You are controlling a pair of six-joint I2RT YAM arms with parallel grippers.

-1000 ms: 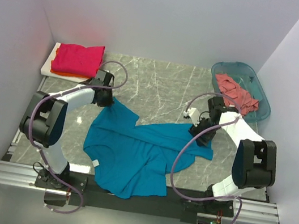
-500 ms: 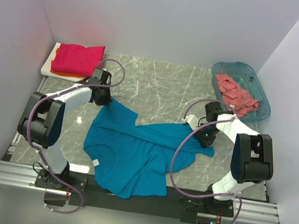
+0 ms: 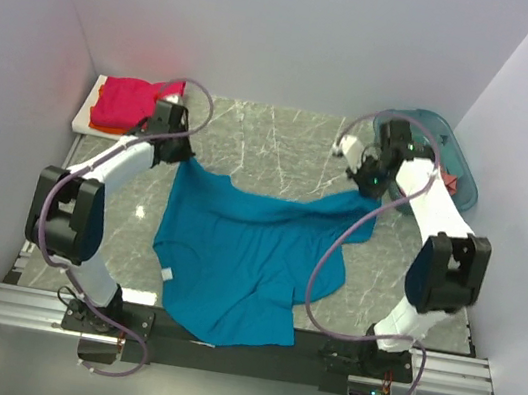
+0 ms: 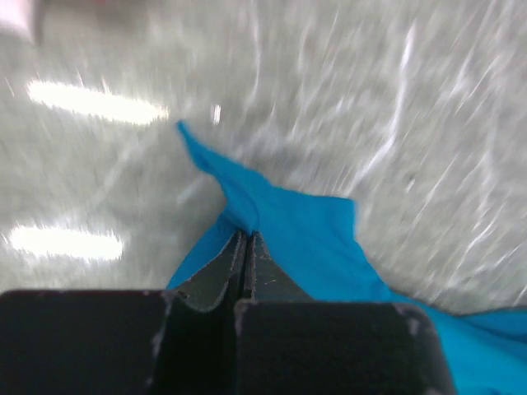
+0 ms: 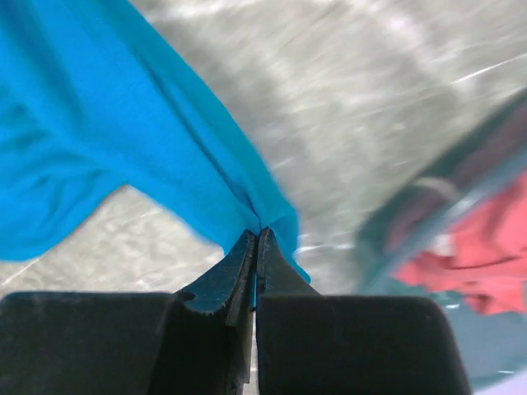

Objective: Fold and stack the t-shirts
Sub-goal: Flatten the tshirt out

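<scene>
Teal-blue t-shirt (image 3: 244,255) stretched out; magenta-red t-shirt (image 3: 120,100) folded

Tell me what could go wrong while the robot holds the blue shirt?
The left gripper and right gripper each pinch just a thin bit of the teal-blue shirt, so it might slip free. The right gripper is also close to the basket and could bump it. The left one is near the folded magenta shirt and might nudge it.
</scene>
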